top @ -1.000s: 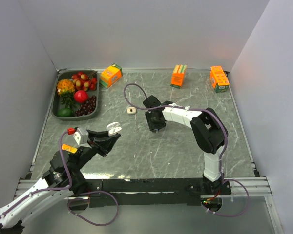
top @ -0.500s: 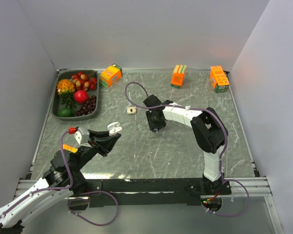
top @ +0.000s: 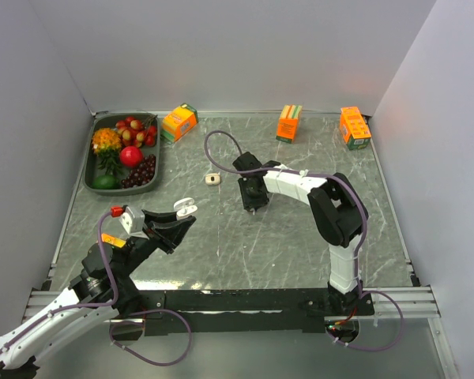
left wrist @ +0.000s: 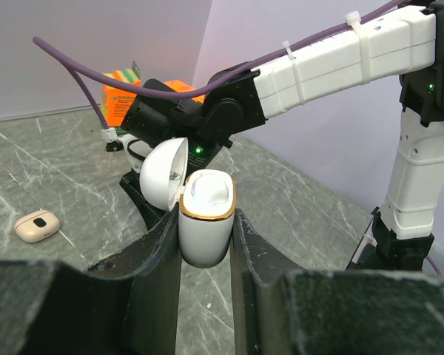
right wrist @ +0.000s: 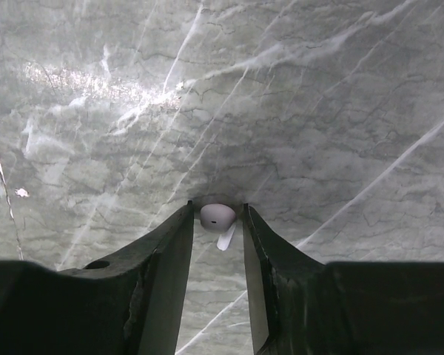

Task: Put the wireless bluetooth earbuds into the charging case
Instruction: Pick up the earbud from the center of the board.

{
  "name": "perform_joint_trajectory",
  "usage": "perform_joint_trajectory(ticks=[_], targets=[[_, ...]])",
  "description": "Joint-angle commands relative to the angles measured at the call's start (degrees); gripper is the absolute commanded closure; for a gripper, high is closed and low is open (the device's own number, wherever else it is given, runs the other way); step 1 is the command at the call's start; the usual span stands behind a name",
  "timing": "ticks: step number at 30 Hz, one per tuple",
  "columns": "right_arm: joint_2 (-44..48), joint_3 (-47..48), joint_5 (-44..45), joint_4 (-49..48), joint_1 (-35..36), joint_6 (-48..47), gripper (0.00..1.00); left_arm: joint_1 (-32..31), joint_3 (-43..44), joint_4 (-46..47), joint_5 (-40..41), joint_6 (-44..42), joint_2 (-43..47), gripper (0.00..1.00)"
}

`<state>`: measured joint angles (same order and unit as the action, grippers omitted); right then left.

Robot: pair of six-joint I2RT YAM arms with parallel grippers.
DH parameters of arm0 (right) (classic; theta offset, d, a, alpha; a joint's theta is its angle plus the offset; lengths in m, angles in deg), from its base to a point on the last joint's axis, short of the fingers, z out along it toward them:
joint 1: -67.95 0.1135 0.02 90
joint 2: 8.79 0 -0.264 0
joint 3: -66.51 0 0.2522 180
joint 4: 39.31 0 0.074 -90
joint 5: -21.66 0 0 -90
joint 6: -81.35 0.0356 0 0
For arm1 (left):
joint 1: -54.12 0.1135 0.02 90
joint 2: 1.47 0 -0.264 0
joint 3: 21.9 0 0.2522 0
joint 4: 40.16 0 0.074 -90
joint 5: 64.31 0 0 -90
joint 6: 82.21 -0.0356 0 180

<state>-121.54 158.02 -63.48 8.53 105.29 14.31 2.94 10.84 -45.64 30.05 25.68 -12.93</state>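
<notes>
The left gripper [left wrist: 206, 235] is closed narrowly on an open white case [left wrist: 207, 201], lid tipped back to the left, held upright above the bench [top: 284, 237] at lower left of the top view. The right gripper [right wrist: 216, 223], near the middle of that view, points down with its jaws narrow, closing on one earbud [right wrist: 217, 214] at the very tips, just over the marbled surface; whether the bud touches the bench cannot be told. A closed tan case [top: 212, 179] lies on the bench just left of the right gripper, apart from both. A fruit tray [top: 89, 167] sits at upper left, and three orange cartons [top: 179, 121] stand along the top edge
</notes>
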Motion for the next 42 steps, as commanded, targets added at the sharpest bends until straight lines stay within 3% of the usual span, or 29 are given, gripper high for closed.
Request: perform_joint_trajectory(ticks=[1,8,9,10,12,19,24,29,35,42], targets=[[-1.68,1.7,-0.29,-0.34,-0.52,1.91,0.6,0.02,2.29,1.04,0.03,0.83,-0.22,0.99],[-1.33,1.17,-0.12,-0.25,-0.52,2.09,0.71,-0.06,2.2,1.04,0.03,0.83,-0.23,0.99],[-1.25,1.08,0.06,-0.25,-0.6,2.18,0.76,-0.06,2.2,1.04,-0.05,0.92,-0.23,0.99],[-1.07,0.99,0.41,-0.16,-0.52,2.61,0.89,0.02,2.2,1.04,-0.05,0.92,-0.23,0.99],[-0.54,0.29,0.85,-0.25,-0.52,2.97,1.0,-0.06,2.2,1.13,-0.05,0.92,-0.23,0.99],[2.35,-0.94,2.16,-1.03,-0.6,4.37,1.0,-0.06,2.29,1.13,-0.05,0.92,-0.49,0.99],[14.82,-5.24,7.08,-6.66,-0.08,5.6,1.0,-0.06,2.29,1.13,0.38,0.74,-0.58,0.99],[26.59,-3.49,17.0,-10.35,4.39,1.48,1.0,0.03,2.46,2.45,0.56,0.57,-2.33,0.99],[38.09,-3.57,18.87,-13.95,8.88,-4.76,1.0,-0.06,2.81,6.92,0.47,0.57,-6.11,0.99],[53.85,-11.92,16.85,-27.74,16.35,-10.12,1.0,0.02,4.13,15.8,-1.11,-2.15,-14.54,0.99]])
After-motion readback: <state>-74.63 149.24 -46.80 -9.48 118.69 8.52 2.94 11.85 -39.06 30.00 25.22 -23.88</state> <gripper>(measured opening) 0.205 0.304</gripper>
